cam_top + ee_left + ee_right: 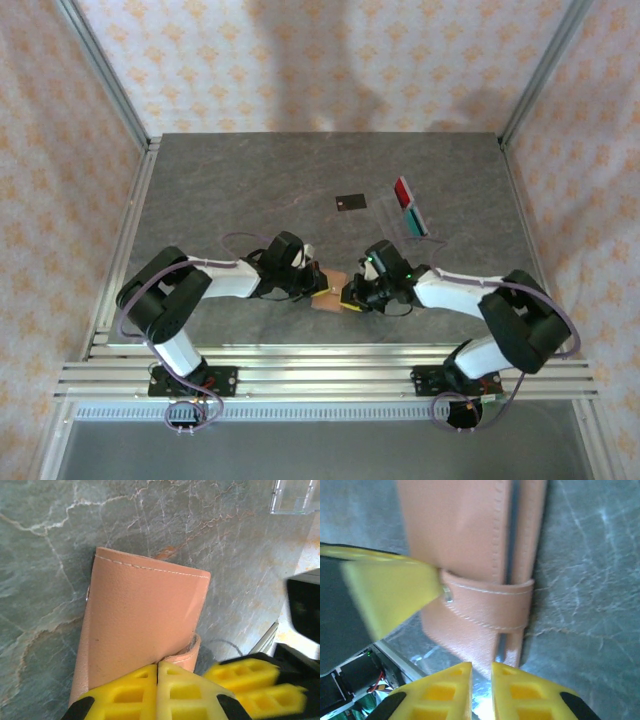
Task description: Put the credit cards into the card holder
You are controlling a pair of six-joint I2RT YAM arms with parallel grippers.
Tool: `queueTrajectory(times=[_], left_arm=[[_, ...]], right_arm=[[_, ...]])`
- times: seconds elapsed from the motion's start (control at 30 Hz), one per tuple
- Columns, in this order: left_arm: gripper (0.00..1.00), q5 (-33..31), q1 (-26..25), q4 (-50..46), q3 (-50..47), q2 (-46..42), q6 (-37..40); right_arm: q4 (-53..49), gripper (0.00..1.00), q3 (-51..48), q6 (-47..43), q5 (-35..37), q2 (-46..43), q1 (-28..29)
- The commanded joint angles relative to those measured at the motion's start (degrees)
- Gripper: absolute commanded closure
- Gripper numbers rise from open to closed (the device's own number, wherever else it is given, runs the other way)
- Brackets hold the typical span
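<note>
From above: found the card holder [328, 300] lying directly between the left gripper [318, 288] and the right gripper [350, 297], whose tips almost met over it. Spotted the black card [350, 202] flat on the table [210, 200], well beyond both pincers. Saw the red card [402, 190] and teal card [413, 214] farther out past the right one, propped in a clear stand [430, 230]. Counted none in the holder yet.

From the left wrist: saw the yellow fingers [125, 692] pressed together with no gap, over the holder's near end. Could not tell whether any leather was pinched.

From the right wrist: saw only a narrow slit between the tips, with nothing in it. Found the holder's strap [490, 597] just ahead of them.

Judged the holder light, soft and likely to slide, so best clamped at an edge. Judged the cards stiff, thin and slick, so best taken by an exposed edge.
</note>
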Motion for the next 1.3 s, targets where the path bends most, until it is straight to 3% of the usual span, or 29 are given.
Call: queueTrajectory(times=[0.0, 0.1, 0.3, 0.63, 0.97, 1.27], left_arm=[[1.0, -0.72, 0.43, -1.59, -1.13, 2.42, 1.55], [1.0, -0.6, 0.5, -0.39, -1.45, 3.24, 1.1], [1.0, -0.48, 0.49, 1.09, -1.63, 4.06, 0.47], [1.0, -0.48, 0.52, 0.56, -1.63, 4.24, 0.82], [1.0, -0.57, 0.52, 0.48, -1.67, 4.19, 0.76], [1.0, -0.57, 0.58, 0.5, -1.37, 4.24, 0.62]], right_arm=[[-6.72, 0.82, 4.32, -2.17, 2.72, -3.85, -0.27], [-7.57, 0.85, 6.7, -2.56, 2.93, -2.72, -0.23], [-4.1, 1.0, 9.06, -0.64, 5.98, 3.87, -0.01], [-0.39, 1.0, 8.61, 0.31, 7.15, 10.17, 1.64], [-4.85, 1.0, 11.16, -1.03, 8.76, 6.69, 1.93], [-2.73, 1.0, 10.47, -0.84, 8.37, 9.49, 2.02]])
